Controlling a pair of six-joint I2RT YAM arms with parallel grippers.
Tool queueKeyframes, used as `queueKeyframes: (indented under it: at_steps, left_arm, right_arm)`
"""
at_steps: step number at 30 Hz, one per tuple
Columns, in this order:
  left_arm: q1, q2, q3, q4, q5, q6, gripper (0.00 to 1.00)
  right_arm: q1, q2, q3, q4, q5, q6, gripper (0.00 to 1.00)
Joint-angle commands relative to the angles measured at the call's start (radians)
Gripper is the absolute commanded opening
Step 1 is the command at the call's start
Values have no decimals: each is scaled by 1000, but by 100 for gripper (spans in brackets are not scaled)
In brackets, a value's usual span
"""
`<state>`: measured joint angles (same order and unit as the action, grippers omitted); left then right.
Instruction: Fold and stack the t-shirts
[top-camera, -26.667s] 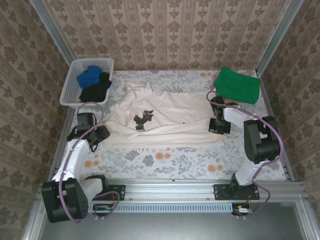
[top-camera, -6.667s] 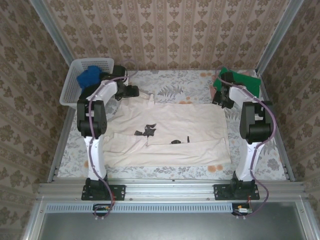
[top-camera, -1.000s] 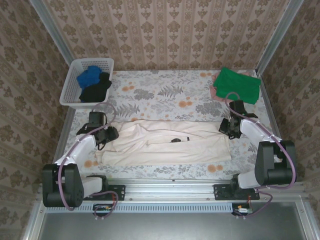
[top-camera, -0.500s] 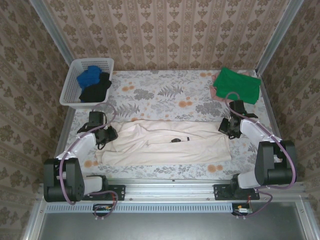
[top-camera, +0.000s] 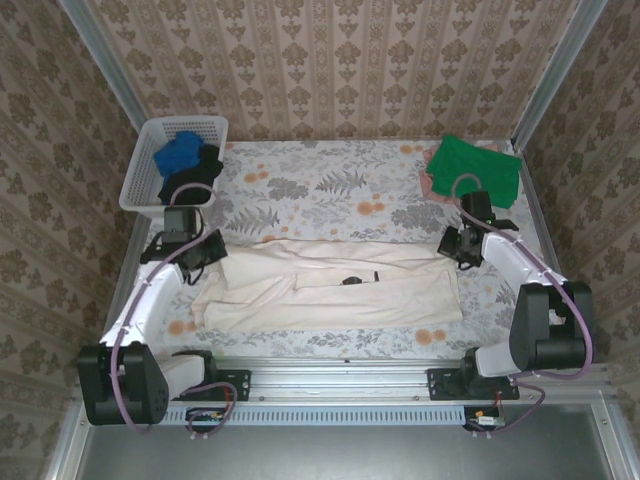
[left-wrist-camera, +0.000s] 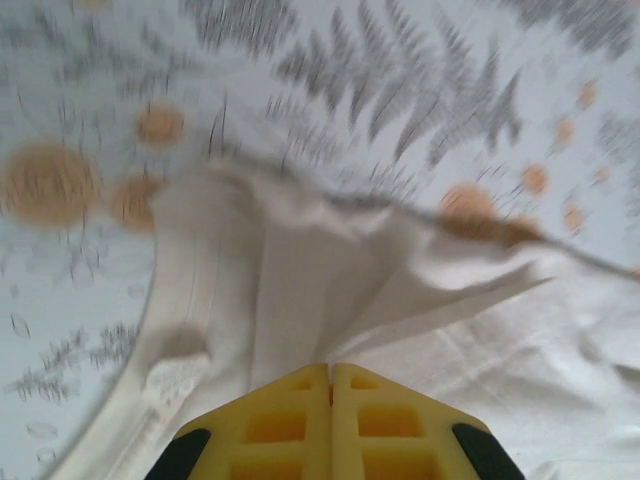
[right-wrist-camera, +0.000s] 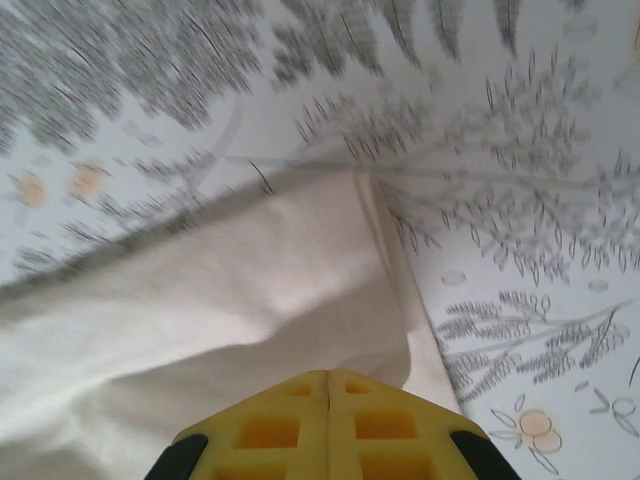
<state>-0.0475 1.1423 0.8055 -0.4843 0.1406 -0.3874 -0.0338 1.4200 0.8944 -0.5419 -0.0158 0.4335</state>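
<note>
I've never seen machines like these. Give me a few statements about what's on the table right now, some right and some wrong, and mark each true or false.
1. The cream t-shirt lies spread out to its full width. False: it is folded into a long narrow band.
2. The basket holds a blue cloth and a black cloth. True.
3. The green t-shirt is in the basket. False: it lies on the table at the far right corner.
4. The left gripper and the right gripper are each shut on an end of the cream t-shirt. True.
</note>
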Motion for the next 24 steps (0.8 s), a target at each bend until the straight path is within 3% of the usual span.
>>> queueKeyframes:
  at_steps: [1,7,11,18,24]
  left_arm:
    - [10,32,98,19,12,76,0]
    - [43,203,326,106,115,144,0]
    - [62,213,391,113,162,154,0]
    - [64,-112,18,78,17,11,0]
    - [58,-276,-191,73,48,-60,0]
  right_arm:
    - [3,25,108,-27,-10,-26,0]
    - [-9,207,353,-47,-21,-61,0]
    - [-9,247,409,-69,-63,-70,0]
    - [-42,126,140,-5,-96,-96,0]
    - [-106,148,78,11,-92,-99,0]
